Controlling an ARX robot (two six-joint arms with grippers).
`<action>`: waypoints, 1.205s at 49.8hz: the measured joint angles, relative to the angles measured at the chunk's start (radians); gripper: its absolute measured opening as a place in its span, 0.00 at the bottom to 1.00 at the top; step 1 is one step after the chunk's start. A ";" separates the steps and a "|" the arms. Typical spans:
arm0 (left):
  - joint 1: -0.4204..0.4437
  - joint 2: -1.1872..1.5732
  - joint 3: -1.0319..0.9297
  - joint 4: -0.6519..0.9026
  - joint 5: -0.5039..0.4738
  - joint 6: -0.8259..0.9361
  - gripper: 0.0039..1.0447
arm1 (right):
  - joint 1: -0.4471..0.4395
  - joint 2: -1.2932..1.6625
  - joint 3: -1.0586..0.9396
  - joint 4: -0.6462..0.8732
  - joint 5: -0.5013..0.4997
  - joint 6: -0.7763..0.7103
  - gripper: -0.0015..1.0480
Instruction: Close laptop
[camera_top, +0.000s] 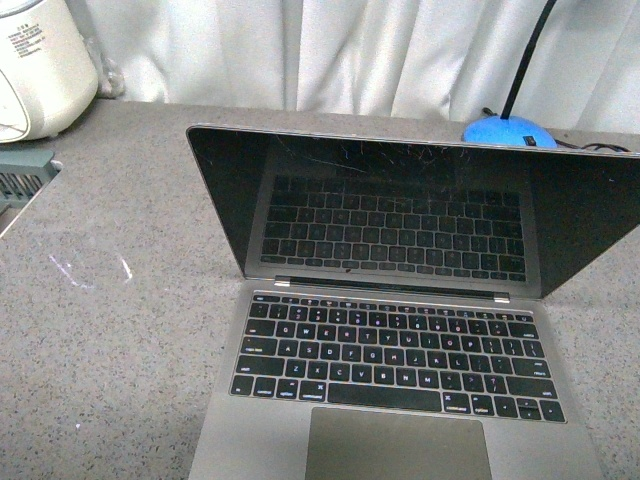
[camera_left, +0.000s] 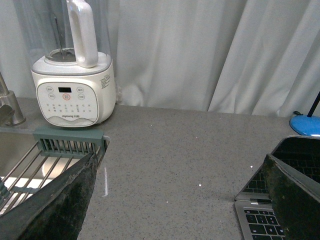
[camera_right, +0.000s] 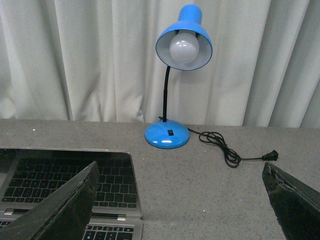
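Presently my left gripper and right gripper gape empty; shoving its lid could skid the slim grey metal laptop backward.

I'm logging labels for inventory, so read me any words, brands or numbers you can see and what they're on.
Nothing reads clearly.
Laptop keys: legends too small.
White blender panel: brand line, buttons and display blurred.
Blue lamp: no text visible.

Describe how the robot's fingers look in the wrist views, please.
The left fingers are two broad, flat, wedge-shaped plates, dull black with a rough, scuffed surface and pale worn edges. The right fingers look the same. No cables or markings show, and the front view shows no arm.
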 joint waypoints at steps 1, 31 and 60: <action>0.000 0.000 0.000 0.000 0.000 0.000 0.94 | 0.000 0.000 0.000 0.000 0.000 0.000 0.91; 0.000 0.000 0.000 0.000 0.000 0.000 0.94 | 0.000 0.000 0.000 0.000 0.000 0.000 0.91; 0.000 0.000 0.000 0.000 0.000 0.000 0.94 | 0.000 0.000 0.000 0.000 0.000 0.000 0.91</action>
